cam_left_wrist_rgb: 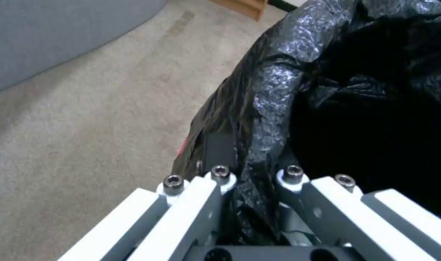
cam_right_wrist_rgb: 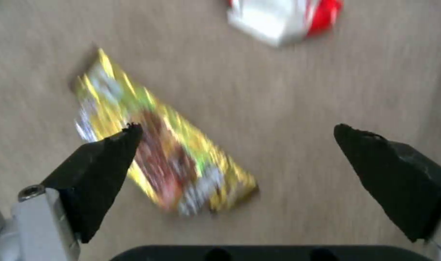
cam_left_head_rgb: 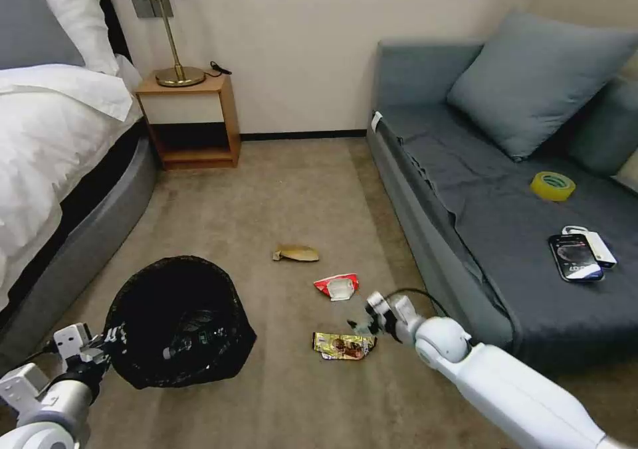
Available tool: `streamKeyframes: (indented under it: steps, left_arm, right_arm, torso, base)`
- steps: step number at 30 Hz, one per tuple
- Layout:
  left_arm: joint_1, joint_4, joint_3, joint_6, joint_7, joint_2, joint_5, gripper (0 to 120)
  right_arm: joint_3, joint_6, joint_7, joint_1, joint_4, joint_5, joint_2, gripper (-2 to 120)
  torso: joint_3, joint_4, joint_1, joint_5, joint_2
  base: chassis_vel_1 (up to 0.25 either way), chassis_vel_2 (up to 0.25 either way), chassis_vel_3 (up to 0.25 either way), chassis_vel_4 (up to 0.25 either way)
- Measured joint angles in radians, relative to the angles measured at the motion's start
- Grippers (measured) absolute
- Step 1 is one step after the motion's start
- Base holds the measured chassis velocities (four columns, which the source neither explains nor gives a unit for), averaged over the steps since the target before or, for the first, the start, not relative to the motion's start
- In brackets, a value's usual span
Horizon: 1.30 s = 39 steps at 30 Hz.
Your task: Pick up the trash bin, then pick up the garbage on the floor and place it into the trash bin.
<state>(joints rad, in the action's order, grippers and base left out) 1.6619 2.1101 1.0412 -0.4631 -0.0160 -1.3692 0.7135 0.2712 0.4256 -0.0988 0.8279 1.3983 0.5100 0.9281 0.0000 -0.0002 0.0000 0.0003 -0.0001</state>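
Trash bin [cam_left_head_rgb: 179, 323] gripped at its rim by the left gripper [cam_left_wrist_rgb: 252, 181].
Right gripper [cam_right_wrist_rgb: 234, 141], fingers spread apart, is held above the yellow wrapper [cam_right_wrist_rgb: 162, 152].

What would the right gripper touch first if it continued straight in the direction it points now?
Most likely the yellow-brown wrapper on the carpet: the open right gripper points down at it, one finger already over it.

Setting: a bedroom, hotel-like. Bed [cam_left_head_rgb: 53, 143] with white linen and pillows at far left; wooden nightstand [cam_left_head_rgb: 193, 120] carrying a brass lamp [cam_left_head_rgb: 166, 30] against the far wall; grey sofa [cam_left_head_rgb: 505, 216] with cushion at right; beige carpet [cam_left_head_rgb: 292, 190] throughout.
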Motion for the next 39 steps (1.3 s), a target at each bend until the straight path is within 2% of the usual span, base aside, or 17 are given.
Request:
streamKeyframes:
  steps: [1,2,5,7,13,24,39]
  left_arm:
    - [0.004,0.002,0.005,0.004,-0.002,0.0,0.001,4]
    - [0.004,0.002,0.005,0.004,-0.002,0.0,0.001,4]
    - [0.008,0.003,0.008,0.009,-0.005,-0.001,0.001,4]
    - [0.009,0.004,0.008,0.012,-0.006,-0.004,0.0,4]
    - [0.012,0.007,0.008,0.013,-0.007,-0.012,-0.002,4]
    - [0.004,0.003,0.009,0.016,-0.008,-0.027,-0.008,4]
    - [-0.005,-0.01,0.0,0.024,-0.011,-0.036,-0.02,4]
  right_arm:
    - [-0.009,-0.013,-0.052,0.003,-0.032,-0.112,-0.001,100]
    - [-0.009,-0.013,-0.052,0.003,-0.032,-0.112,-0.001,100]
    - [0.014,-0.091,-0.135,-0.02,-0.097,-0.358,-0.008,100]
    - [0.051,-0.125,-0.155,-0.041,-0.132,-0.424,-0.007,100]
    - [0.082,-0.161,-0.168,-0.059,-0.207,-0.479,0.025,100]
    - [0.159,-0.292,-0.179,-0.129,-0.372,-0.615,0.08,100]
    - [0.177,-0.352,-0.146,-0.15,-0.435,-0.635,0.132,100]
  torso:
    - [0.0,0.0001,0.0,0.0,0.0]
    - [0.0,0.0001,0.0,0.0,0.0]
    - [0.0,0.0002,0.0,-0.0004,0.0]
    - [0.0,0.0002,0.0,-0.0003,0.0]
    - [0.0,0.0003,0.0,-0.0002,0.0]
    - [0.0,-0.0001,0.0,-0.0013,0.0]
    - [0.0,-0.0008,0.0,-0.0016,0.001]
  base:
    - [0.0,0.0,0.0,0.0]
    - [0.0,0.0,0.0,0.0]
    - [0.0,0.0,0.0,0.0]
    - [0.0,0.0,0.0,0.0]
    - [0.0,0.0,0.0,0.0]
    - [0.0,0.0,0.0,0.0]
    - [0.0,0.0,0.0,0.0]
